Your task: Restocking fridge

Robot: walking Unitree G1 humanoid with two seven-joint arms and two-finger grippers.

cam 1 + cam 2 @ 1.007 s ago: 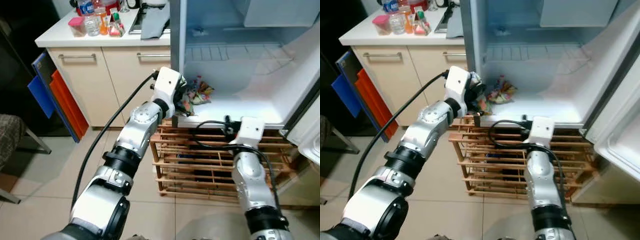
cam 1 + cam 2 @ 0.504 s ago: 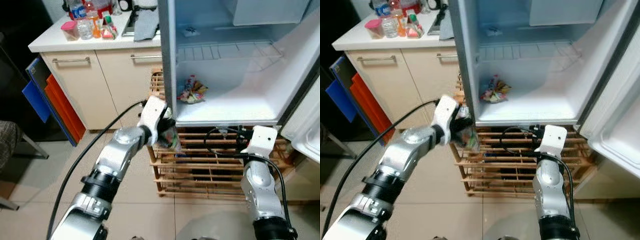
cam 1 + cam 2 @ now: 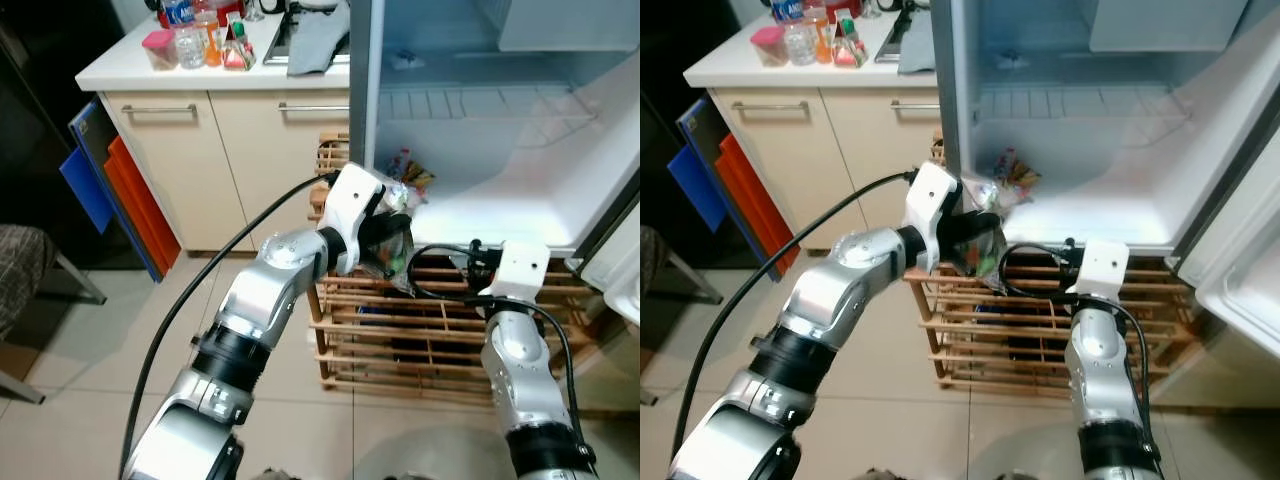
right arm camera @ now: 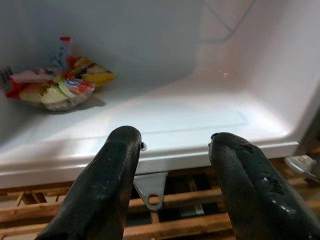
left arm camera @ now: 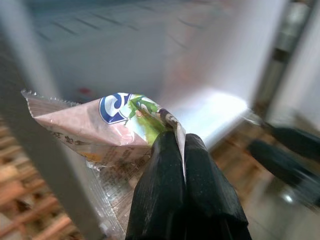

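Left gripper (image 5: 179,145), pinched on snack packet (image 5: 107,125), back up at fridge (image 3: 520,205) edge; right gripper (image 4: 172,150) parted, empty.

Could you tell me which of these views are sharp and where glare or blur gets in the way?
Left wrist view: the snack packet pinched by the left gripper is sharp, the fridge behind blurred. Right wrist view: the right gripper fingers are soft, the fridge floor glares white. Eye views: sharp overall, the fridge floor overexposed.
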